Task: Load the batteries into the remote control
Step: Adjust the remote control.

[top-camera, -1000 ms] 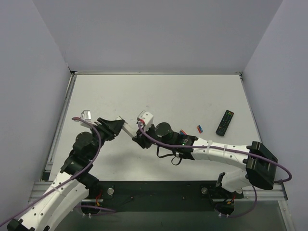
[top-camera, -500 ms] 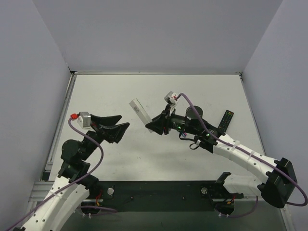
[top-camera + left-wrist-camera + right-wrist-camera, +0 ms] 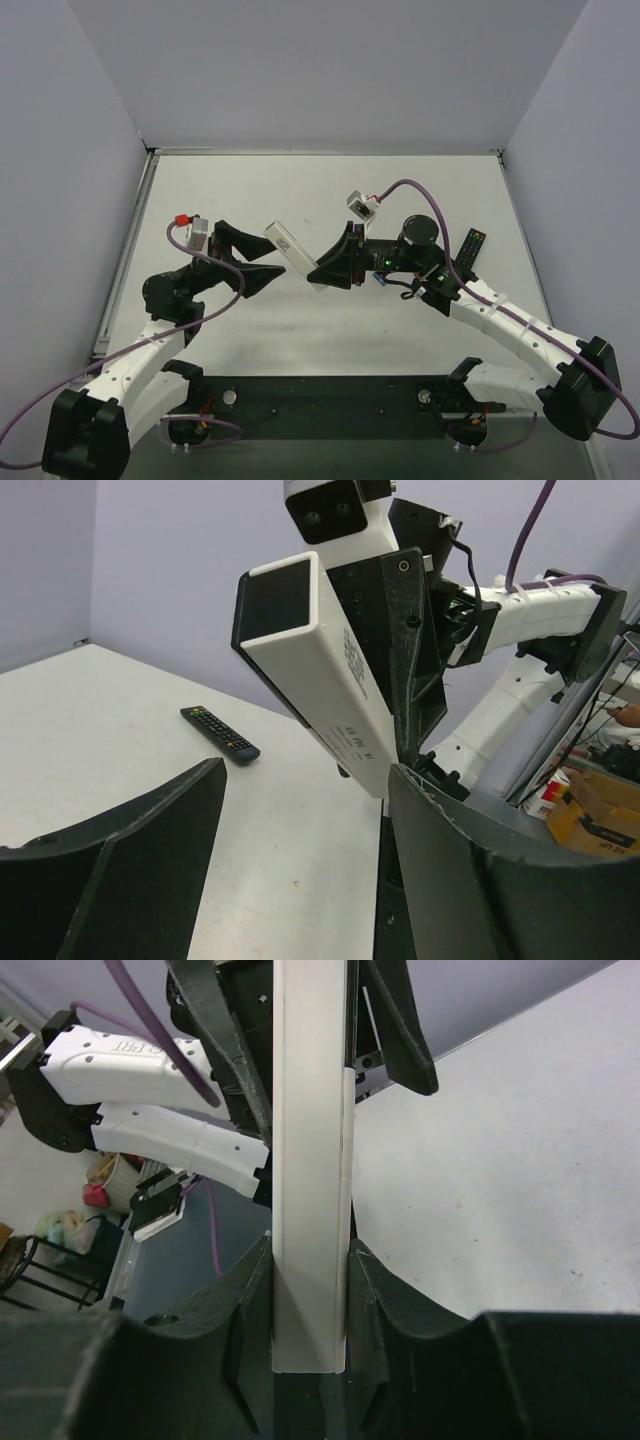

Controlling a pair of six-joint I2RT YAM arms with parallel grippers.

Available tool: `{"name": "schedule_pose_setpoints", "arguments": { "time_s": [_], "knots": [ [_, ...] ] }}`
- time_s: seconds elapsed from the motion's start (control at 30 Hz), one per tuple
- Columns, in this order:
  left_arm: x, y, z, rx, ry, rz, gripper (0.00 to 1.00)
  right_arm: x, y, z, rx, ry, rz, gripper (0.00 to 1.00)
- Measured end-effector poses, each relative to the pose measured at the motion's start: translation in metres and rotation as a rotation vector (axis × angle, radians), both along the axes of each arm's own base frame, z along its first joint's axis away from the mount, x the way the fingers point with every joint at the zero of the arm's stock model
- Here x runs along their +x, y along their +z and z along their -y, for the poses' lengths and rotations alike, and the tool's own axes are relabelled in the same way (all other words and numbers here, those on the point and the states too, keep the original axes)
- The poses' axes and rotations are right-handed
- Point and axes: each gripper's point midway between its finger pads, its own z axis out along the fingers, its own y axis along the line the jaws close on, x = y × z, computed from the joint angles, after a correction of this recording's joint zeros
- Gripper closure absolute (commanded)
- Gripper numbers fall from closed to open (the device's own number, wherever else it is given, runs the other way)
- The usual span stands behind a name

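My right gripper (image 3: 332, 264) is shut on the slim white remote control (image 3: 291, 250) and holds it tilted above the table, its free end pointing left. In the right wrist view the remote (image 3: 310, 1160) stands straight up between my fingers (image 3: 250, 1290). My left gripper (image 3: 255, 257) is open, facing the remote's free end. In the left wrist view the remote (image 3: 320, 670) hangs just ahead, its dark end face upward, close to my right fingertip (image 3: 400, 780). A small blue bit (image 3: 385, 280) peeks from under the right arm; the batteries are otherwise hidden.
A black remote with coloured buttons (image 3: 466, 252) lies at the table's right side and also shows in the left wrist view (image 3: 220, 733). The white table (image 3: 400, 190) is walled at the back and sides. The two arms meet near the middle.
The remote went from between both grippers to my right gripper alone, which raised it. My left gripper opened, rose and turned toward the remote's free end.
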Motion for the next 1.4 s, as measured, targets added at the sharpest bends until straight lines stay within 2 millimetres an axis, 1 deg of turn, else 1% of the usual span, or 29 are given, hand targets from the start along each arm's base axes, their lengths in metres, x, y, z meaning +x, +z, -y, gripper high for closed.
{"name": "schedule_pose_setpoints", "arguments": {
  "time_s": [0.1, 0.27, 0.37, 0.47, 0.53, 0.6, 0.7, 0.8, 1.0, 1.07, 1.2, 1.4],
  "knots": [
    [-0.004, -0.002, 0.002, 0.007, -0.031, 0.006, 0.23, -0.01, 0.001, -0.001, 0.0, 0.045, -0.004, 1.0],
    [-0.022, 0.015, -0.003, -0.008, -0.034, 0.126, 0.23, -0.02, 0.003, -0.004, -0.016, 0.093, 0.005, 1.0],
    [-0.032, 0.021, -0.007, 0.002, -0.006, 0.185, 0.23, -0.018, -0.003, -0.003, -0.054, 0.081, 0.001, 1.0],
    [-0.033, 0.016, -0.014, 0.044, 0.066, 0.185, 0.23, -0.015, -0.008, -0.002, -0.095, 0.077, -0.003, 1.0],
    [-0.033, 0.012, -0.018, 0.073, 0.119, 0.192, 0.22, -0.01, -0.015, 0.001, -0.123, 0.061, -0.028, 1.0],
    [-0.038, 0.011, -0.024, 0.092, 0.162, 0.22, 0.22, -0.008, -0.024, 0.004, -0.15, 0.053, -0.06, 1.0],
    [-0.038, 0.009, -0.027, 0.101, 0.194, 0.225, 0.22, -0.007, -0.03, 0.005, -0.165, 0.051, -0.083, 1.0],
    [-0.027, 0.003, -0.03, 0.089, 0.23, 0.156, 0.22, -0.008, -0.03, 0.005, -0.168, 0.058, -0.081, 1.0],
    [0.002, -0.024, -0.034, -0.015, 0.276, -0.111, 0.22, -0.013, -0.033, 0.003, -0.176, 0.074, -0.068, 1.0],
    [0.008, -0.028, -0.033, -0.048, 0.268, -0.181, 0.22, -0.017, -0.034, 0.0, -0.18, 0.09, -0.063, 1.0],
    [0.009, -0.021, -0.027, -0.116, 0.221, -0.246, 0.22, -0.02, -0.041, -0.008, -0.196, 0.113, -0.062, 1.0],
    [-0.004, -0.004, -0.017, -0.182, 0.141, -0.242, 0.23, -0.025, -0.054, -0.018, -0.223, 0.147, -0.087, 1.0]
  ]
}}
